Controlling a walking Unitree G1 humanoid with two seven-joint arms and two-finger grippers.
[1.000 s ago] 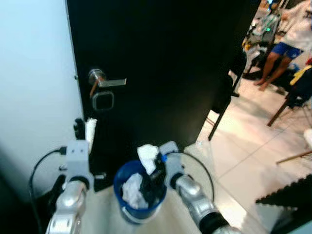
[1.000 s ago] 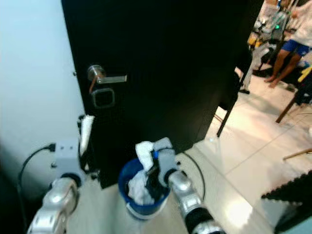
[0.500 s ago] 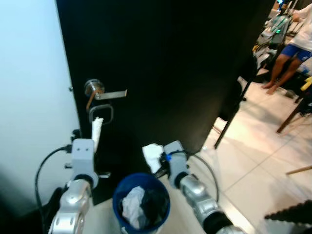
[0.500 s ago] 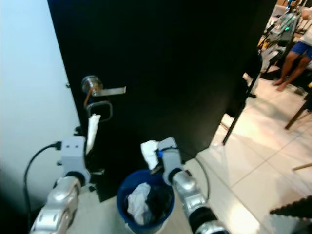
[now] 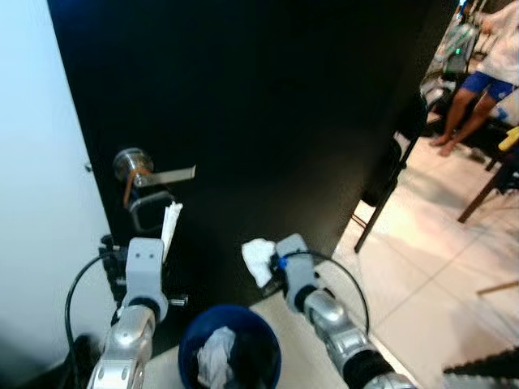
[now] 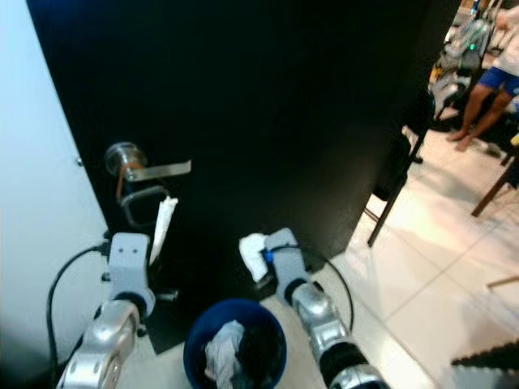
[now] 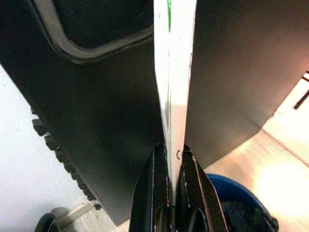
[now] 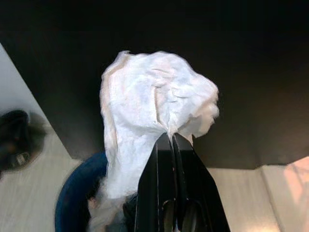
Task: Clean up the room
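Bin (image 5: 229,356) before door (image 5: 268,113), person (image 5: 478,73) far right

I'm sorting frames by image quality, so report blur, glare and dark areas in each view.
Left eye and right eye views: soft overall, the black door a near featureless dark mass, the tiled floor washed out by glare. Left wrist view: the flat white wrapper is sharp, a bright glare patch on the floor. Right wrist view: the crumpled tissue is clear, the background dark.
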